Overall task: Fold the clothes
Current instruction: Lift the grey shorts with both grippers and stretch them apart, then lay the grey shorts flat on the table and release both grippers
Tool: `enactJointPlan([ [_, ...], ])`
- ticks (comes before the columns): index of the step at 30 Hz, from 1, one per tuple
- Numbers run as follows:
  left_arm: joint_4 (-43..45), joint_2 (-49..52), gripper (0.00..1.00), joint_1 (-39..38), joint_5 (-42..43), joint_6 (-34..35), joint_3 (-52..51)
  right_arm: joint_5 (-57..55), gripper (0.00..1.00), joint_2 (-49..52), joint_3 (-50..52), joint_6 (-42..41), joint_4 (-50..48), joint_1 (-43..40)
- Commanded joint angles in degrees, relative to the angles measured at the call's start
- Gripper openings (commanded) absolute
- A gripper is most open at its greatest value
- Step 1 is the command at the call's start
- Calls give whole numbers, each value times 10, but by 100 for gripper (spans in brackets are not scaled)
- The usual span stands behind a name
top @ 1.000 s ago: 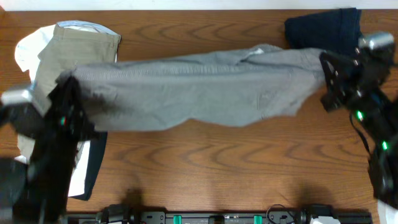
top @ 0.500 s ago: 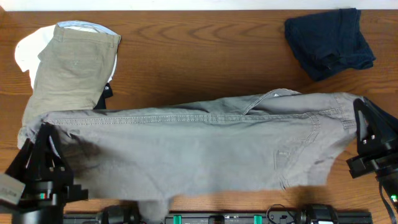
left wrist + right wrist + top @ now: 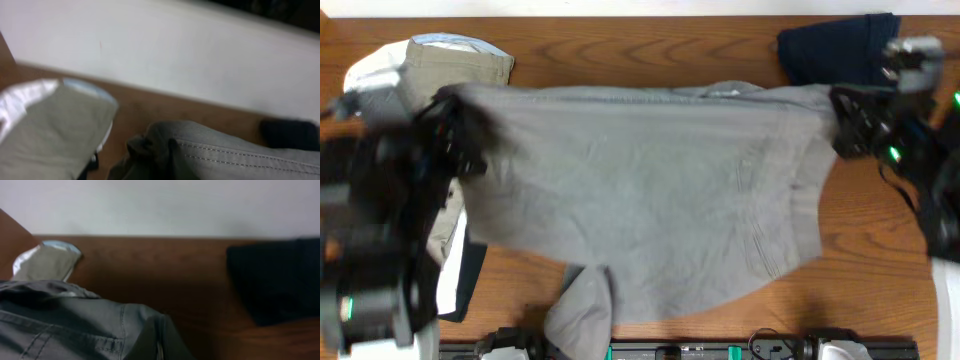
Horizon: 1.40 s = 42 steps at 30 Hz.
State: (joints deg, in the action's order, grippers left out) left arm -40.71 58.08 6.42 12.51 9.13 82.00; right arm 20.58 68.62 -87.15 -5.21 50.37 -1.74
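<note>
1. While the left jaws and right jaws each look pinched shut on a far corner of the grey shorts (image 3: pixel 640 200), the cloth hangs spread above the middle of the table (image 3: pixel 650 50).
2. Lower both ends together, evenly taut, so the trailing near leg settles flat.
3. The long axis runs from arm to arm, and the hem points toward the left.
</note>
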Motion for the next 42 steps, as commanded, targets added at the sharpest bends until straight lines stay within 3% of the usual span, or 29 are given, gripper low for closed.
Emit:
enactJointPlan([
  [1, 5, 74, 6, 7, -35, -5, 3, -21, 1, 74, -1, 0, -16, -12],
  [7, 56, 226, 6, 7, -35, -5, 3, -24, 1, 227, -1, 1, -111, 11],
  [15, 233, 415, 6, -7, -35, -5, 3, -23, 1, 400, -1, -25, -318, 25],
  [22, 414, 528, 6, -27, -35, -5, 3, -24, 1, 486, -1, -32, -475, 26],
  [32, 550, 620, 7, -56, -35, -5, 3, -59, 2, 567, -1, -59, -580, 33],
  [33, 555, 624, 12, -58, -35, -5, 3, -66, 6, 572, -1, -67, -587, 33],
  [34, 557, 625, 24, -59, -35, -5, 3, -70, 14, 574, -1, -70, -592, 32],
  [37, 563, 624, 89, -60, -35, -5, 3, -70, 41, 572, -3, -70, -600, 31],
  [38, 566, 624, 98, -59, -35, -5, 3, -67, 51, 568, -6, -70, -598, 31],
  [40, 566, 620, 98, -58, -35, -5, 3, -54, 93, 558, -10, -70, -594, 31],
  [42, 556, 607, 98, -58, -35, -5, 3, -38, 99, 542, -12, -69, -588, 30],
])
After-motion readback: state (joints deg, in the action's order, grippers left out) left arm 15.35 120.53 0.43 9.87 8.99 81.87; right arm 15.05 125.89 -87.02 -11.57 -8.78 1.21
